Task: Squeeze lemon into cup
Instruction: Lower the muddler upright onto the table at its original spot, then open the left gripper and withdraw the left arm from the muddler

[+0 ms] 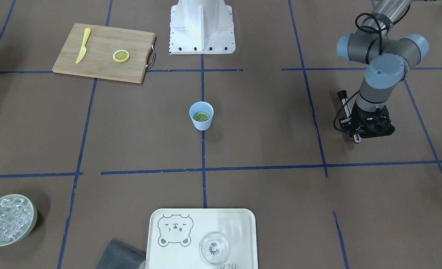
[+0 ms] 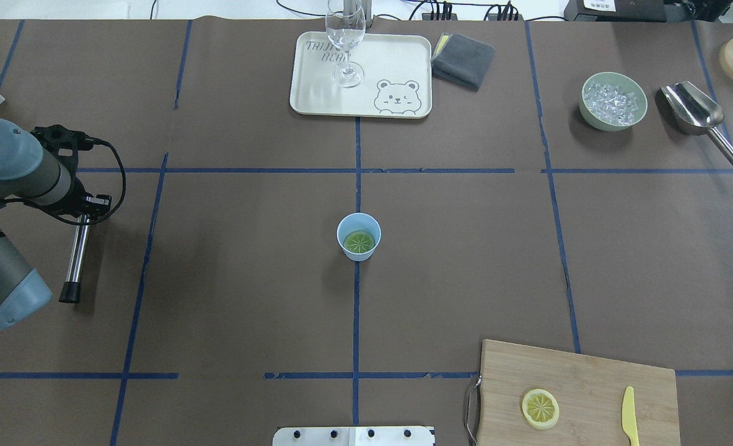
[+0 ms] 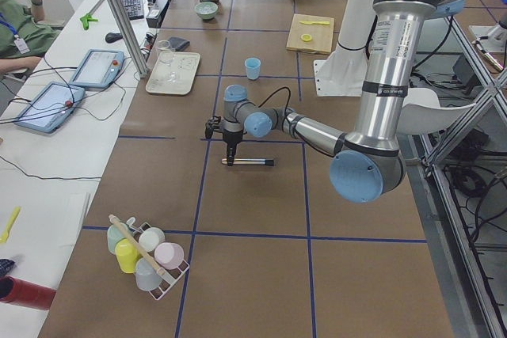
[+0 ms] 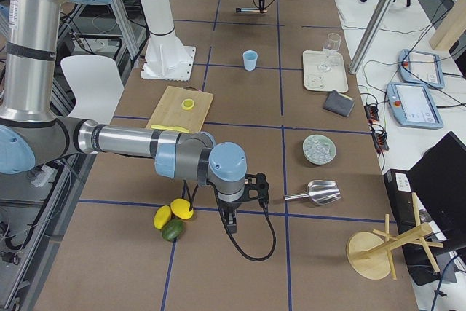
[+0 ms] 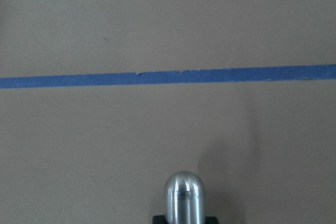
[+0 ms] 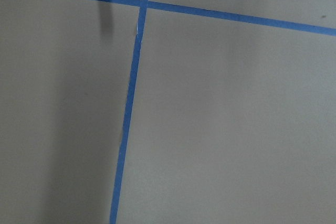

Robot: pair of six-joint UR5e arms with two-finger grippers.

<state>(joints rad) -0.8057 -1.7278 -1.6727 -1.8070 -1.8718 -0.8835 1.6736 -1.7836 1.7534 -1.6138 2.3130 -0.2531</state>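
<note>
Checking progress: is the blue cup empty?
No, a lemon slice lies flat at the bottom of the cup in the overhead view.

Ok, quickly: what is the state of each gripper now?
Left gripper: closed, holding the metal rod.
Right gripper: open or closed cannot be told, gap between jaws not visible; holding nothing.

Place: you are working in a robotics lab, not a kitchen.
Arms: the left arm (image 3: 380,77) and right arm (image 4: 124,140) are grey jointed machines beside a white pedestal (image 4: 162,27), which stands behind the left gripper (image 3: 230,156).
Table: brown paper (image 2: 248,279) lies under that gripper, ruled into squares with blue tape (image 2: 279,170).
Your bench: just past the gripper's table are two touch-screen pendants (image 3: 99,67), a keyboard (image 3: 132,1), loose cables and a seated person's sleeve (image 3: 20,33).
Frame: an aluminium post (image 3: 119,13) stands between gripper and bench.
</note>
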